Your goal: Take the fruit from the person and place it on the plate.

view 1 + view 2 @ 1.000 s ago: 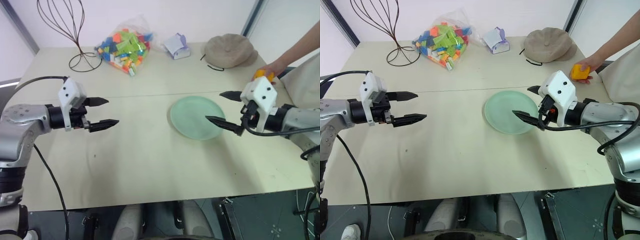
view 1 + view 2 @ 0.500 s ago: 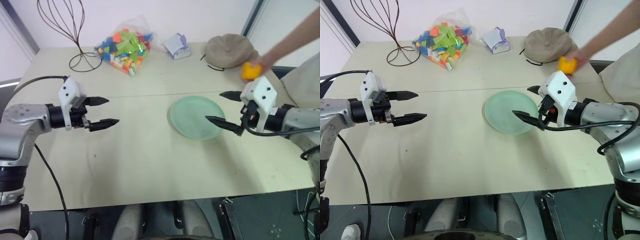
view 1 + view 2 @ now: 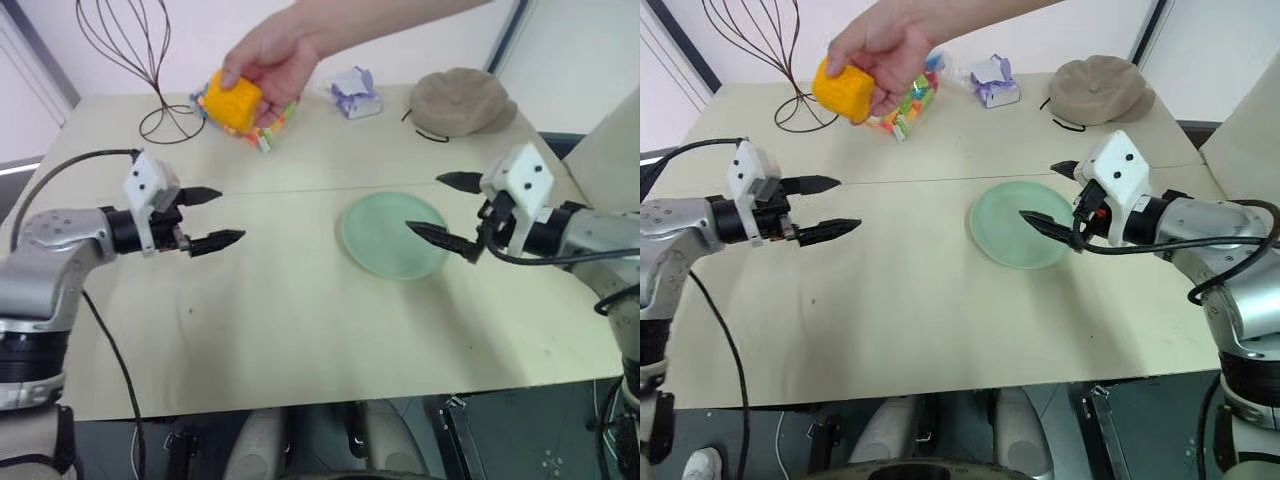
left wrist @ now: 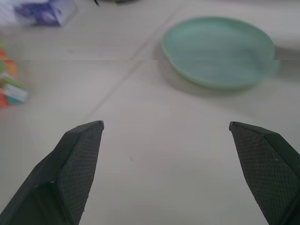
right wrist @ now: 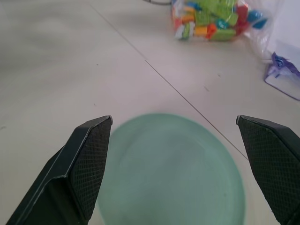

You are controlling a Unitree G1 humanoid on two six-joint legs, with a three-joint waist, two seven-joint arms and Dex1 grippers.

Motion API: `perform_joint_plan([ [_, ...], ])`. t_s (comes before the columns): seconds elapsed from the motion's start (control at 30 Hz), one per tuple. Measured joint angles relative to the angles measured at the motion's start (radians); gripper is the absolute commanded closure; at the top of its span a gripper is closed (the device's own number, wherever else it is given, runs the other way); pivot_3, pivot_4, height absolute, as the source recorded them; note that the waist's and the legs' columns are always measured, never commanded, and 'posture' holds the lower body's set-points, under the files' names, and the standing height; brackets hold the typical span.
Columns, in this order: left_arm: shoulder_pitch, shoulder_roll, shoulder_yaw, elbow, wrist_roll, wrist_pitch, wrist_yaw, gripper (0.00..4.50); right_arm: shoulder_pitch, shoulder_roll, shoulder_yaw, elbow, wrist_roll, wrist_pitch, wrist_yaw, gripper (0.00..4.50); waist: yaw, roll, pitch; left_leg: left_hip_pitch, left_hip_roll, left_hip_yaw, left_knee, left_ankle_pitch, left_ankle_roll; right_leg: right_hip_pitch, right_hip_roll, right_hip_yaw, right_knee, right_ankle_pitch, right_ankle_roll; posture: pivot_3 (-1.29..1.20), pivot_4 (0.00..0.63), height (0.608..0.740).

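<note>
half the fruit hides under the person's hand.

grey arms, white wrist blocks, blk cables

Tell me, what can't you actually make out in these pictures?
- Fruit: far side covered by the person's hand, head views.
- Brick bag: mostly behind that hand and fruit.
- Bricks: blurred and cut by the edge, left wrist view.
- Plate: cut off at the edge, right wrist view.
</note>
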State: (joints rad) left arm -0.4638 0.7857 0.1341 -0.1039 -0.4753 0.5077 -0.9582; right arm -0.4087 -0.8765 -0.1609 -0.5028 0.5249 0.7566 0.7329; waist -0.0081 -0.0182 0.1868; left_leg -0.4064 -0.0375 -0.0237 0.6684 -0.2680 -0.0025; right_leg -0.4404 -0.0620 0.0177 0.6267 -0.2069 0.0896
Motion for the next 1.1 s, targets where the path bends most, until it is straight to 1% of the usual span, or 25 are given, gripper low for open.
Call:
perform_joint_plan([
  [0.1, -0.005, -0.094, 0.016, -0.026, 0.050, -0.050, 0.147, 0.00, 0.000, 0.005, 0.001, -0.001, 0.000, 0.000, -0.003, 0.13, 0.000, 0.000, 0.000, 0.000, 0.000, 0.000, 0.000, 0.000, 0.000, 0.000, -0.001, 0.000, 0.000, 0.000, 0.000, 0.00, 0.150, 0.740],
  [0.13, -0.003, -0.109, 0.016, -0.036, 0.059, -0.064, 0.177, 0.00, 0.000, 0.007, 0.002, -0.001, 0.001, 0.000, -0.004, 0.13, 0.000, 0.000, 0.000, 0.000, 0.000, 0.000, 0.000, 0.000, 0.000, 0.000, -0.001, 0.000, 0.000, 0.000, 0.000, 0.00, 0.150, 0.740],
  [0.27, 0.028, -0.145, 0.029, -0.096, 0.093, -0.113, 0.262, 0.00, 0.000, 0.014, 0.008, -0.001, 0.000, 0.000, -0.008, 0.13, -0.005, 0.000, 0.000, 0.001, 0.000, 0.000, 0.000, 0.000, 0.000, 0.000, 0.000, 0.001, 0.001, 0.000, 0.000, 0.00, 0.150, 0.740],
  [0.47, 0.051, -0.175, 0.051, -0.098, 0.153, -0.218, 0.348, 0.00, -0.011, 0.026, 0.031, 0.001, 0.000, -0.002, -0.009, 0.13, -0.002, 0.000, 0.000, 0.001, 0.000, 0.000, 0.000, 0.000, 0.000, 0.000, 0.000, 0.001, 0.001, 0.000, 0.000, 0.00, 0.150, 0.740],
  [0.7, 0.028, -0.183, 0.068, -0.062, 0.210, -0.312, 0.418, 0.00, -0.027, 0.028, 0.036, 0.008, -0.001, -0.006, -0.008, 0.13, 0.000, 0.000, 0.000, 0.001, 0.000, 0.000, 0.000, 0.000, 0.000, 0.000, 0.000, 0.000, 0.002, 0.000, 0.000, 0.00, 0.150, 0.740],
  [1.1, -0.047, -0.202, 0.044, 0.028, 0.245, -0.399, 0.419, 0.00, -0.027, 0.029, 0.036, 0.006, 0.000, -0.006, -0.011, 0.13, -0.001, 0.000, 0.000, 0.001, -0.001, 0.000, 0.000, 0.000, 0.000, 0.000, 0.001, 0.000, 0.002, 0.000, 0.000, 0.00, 0.150, 0.740],
])
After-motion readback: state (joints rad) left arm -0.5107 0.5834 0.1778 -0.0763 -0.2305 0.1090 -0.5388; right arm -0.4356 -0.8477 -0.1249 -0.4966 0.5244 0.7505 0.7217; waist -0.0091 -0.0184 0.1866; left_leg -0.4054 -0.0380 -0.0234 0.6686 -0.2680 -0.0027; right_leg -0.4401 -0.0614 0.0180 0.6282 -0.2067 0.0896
